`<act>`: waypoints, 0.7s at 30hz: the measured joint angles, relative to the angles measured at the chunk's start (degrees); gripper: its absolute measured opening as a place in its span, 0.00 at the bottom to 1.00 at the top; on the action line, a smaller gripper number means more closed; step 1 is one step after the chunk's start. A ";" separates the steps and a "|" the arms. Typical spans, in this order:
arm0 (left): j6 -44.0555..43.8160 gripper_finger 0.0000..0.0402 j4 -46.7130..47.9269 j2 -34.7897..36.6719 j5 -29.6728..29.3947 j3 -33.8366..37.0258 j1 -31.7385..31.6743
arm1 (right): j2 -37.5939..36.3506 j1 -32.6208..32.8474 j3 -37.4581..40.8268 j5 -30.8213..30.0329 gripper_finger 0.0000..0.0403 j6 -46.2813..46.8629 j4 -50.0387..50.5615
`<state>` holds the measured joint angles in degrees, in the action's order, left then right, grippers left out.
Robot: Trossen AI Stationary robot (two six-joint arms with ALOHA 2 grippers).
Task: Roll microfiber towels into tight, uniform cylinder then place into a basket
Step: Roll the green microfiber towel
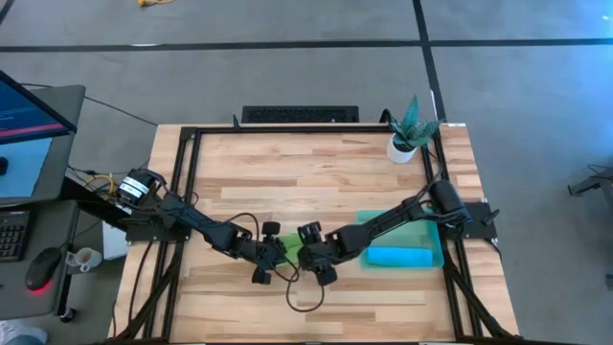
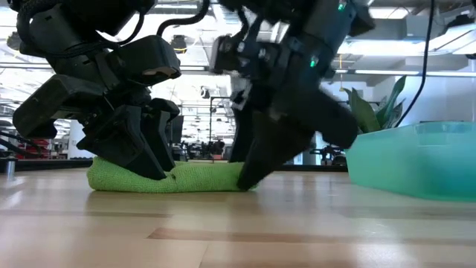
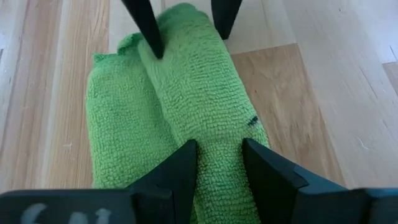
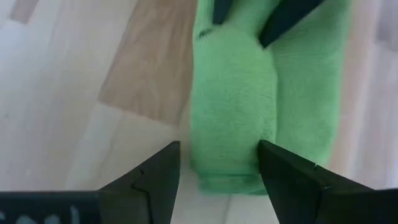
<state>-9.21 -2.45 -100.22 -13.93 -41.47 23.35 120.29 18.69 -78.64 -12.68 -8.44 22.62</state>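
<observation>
From above, we see the left tool (image 1: 271, 251) and right tool (image 1: 311, 254) meeting over the lime green towel (image 1: 288, 245) near the worktop's (image 1: 287, 163) front edge, with the sky blue towel (image 1: 402, 256) lying in the basket (image 1: 383, 219) toward the right edge. At table height, the green towel lies as a low roll between both tools. In the left wrist view, the left tool straddles the roll's end. In the right wrist view, the right tool's fingers stand spread on either side of the other end.
</observation>
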 joint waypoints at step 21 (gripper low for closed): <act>-0.77 0.31 12.38 10.07 -4.17 0.13 0.65 | 1.45 -2.72 -0.16 9.35 0.08 13.44 0.45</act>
<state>-9.99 9.93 -90.16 -18.10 -41.34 24.00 121.73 15.97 -78.80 -3.33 5.00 23.07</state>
